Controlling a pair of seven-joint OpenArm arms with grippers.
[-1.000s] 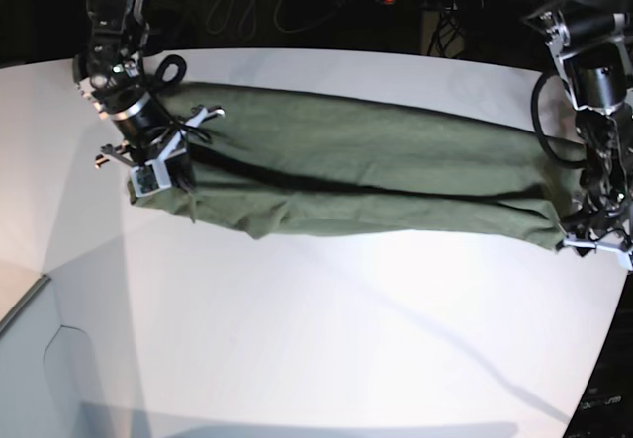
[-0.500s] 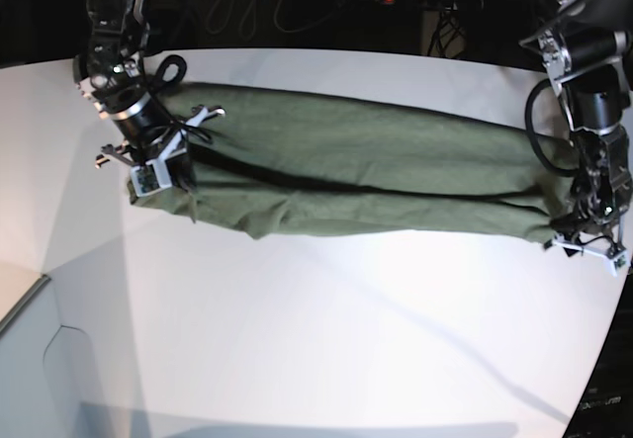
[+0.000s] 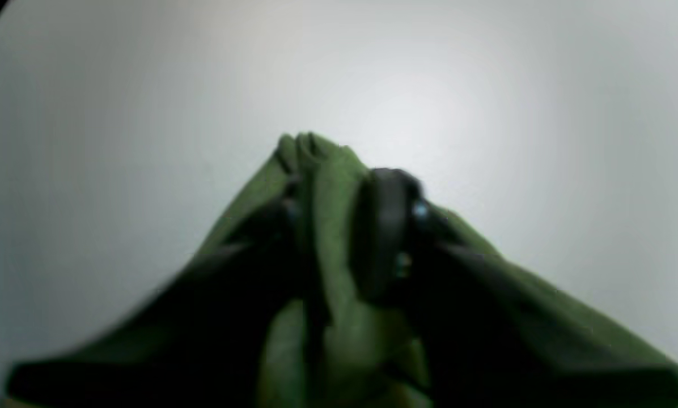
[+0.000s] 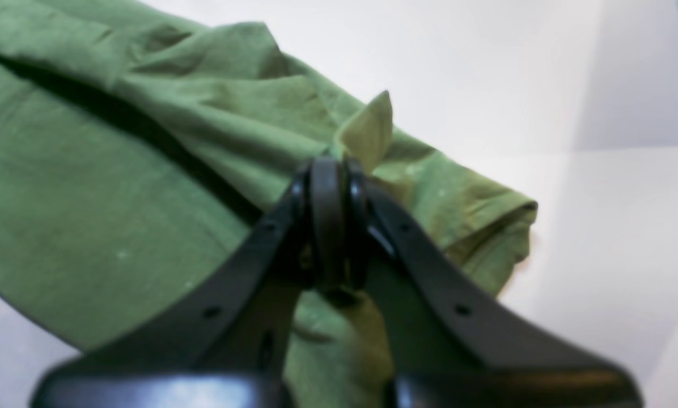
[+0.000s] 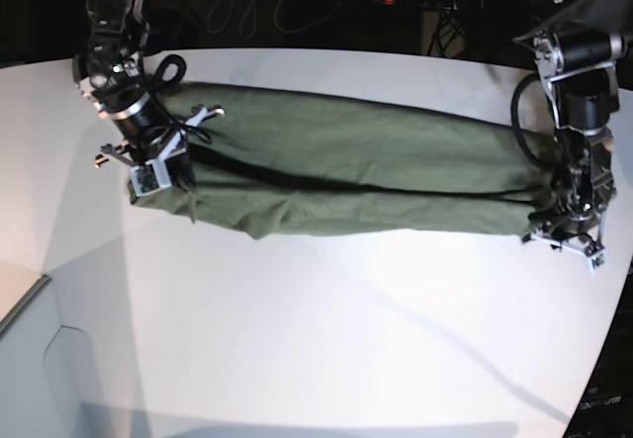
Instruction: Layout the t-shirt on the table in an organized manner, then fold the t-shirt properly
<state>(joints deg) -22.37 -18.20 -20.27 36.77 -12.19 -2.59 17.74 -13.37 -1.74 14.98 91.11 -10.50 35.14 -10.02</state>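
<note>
I have the t-shirt (image 5: pixel 356 176) lying folded lengthwise along the table's (image 5: pixel 326 329) far edge. Left gripper (image 3: pixel 339 226) and right gripper (image 4: pixel 330 221) each pinch bunched end fabric. Soft, limp cloth: grip corners, keep taut.

The t-shirt (image 5: pixel 356 176) lies as a long olive band across the far half of the table (image 5: pixel 326 339), so most paths from the near side to the far edge cross cloth. Both ends of that band are taken up, one by the right gripper (image 5: pixel 158 166) pinching a fold, the other by the left gripper (image 5: pixel 566 235) with bunched cloth between its jaws. The broad white near half lies bare for a gripper to pass.
</note>
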